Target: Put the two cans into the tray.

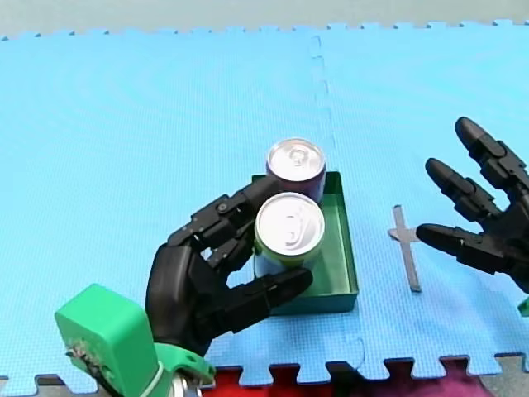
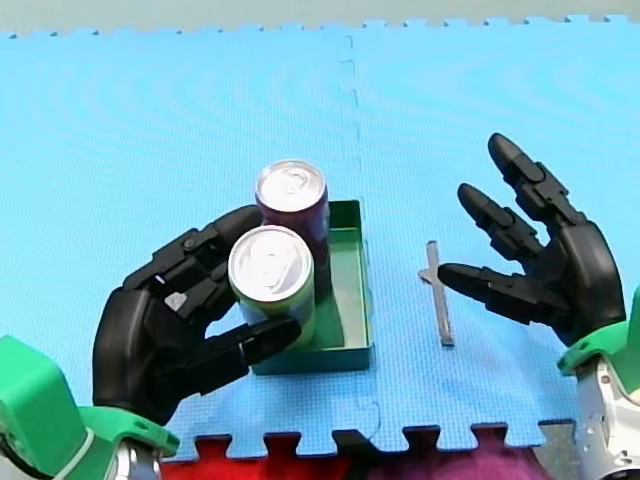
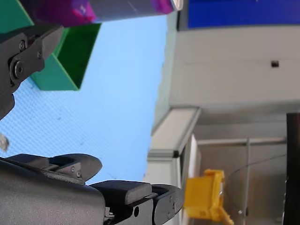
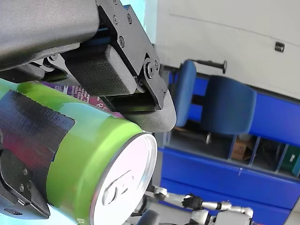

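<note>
Surface: blue foam mat point(image 1: 124, 124) of interlocking tiles, with a seam running away from the robot.
Cans: two, both upright, silver tops up, standing close together.
Green can point(image 1: 288, 225): at the near end of the tray, on its left side, in the left hand's grip; whether its base sits on the tray floor cannot be told.
Purple can point(image 1: 296, 161): at the tray's far end, just behind the green one, with no hand on it.
Tray point(image 1: 340, 248): one, green, shallow and rectangular, its right side bare.
Left hand point(image 1: 198, 273): closed around the green can, thumb point(image 1: 277, 288) across the near side and fingers point(image 1: 223, 217) curled round the left side; the second wrist view shows the same grip close up.
Right hand point(image 2: 540, 270): spread wide and holding nothing, above the mat well right of the tray.
Tape cross point(image 1: 405, 248): one, grey, flat on the mat between the tray and the right hand.
</note>
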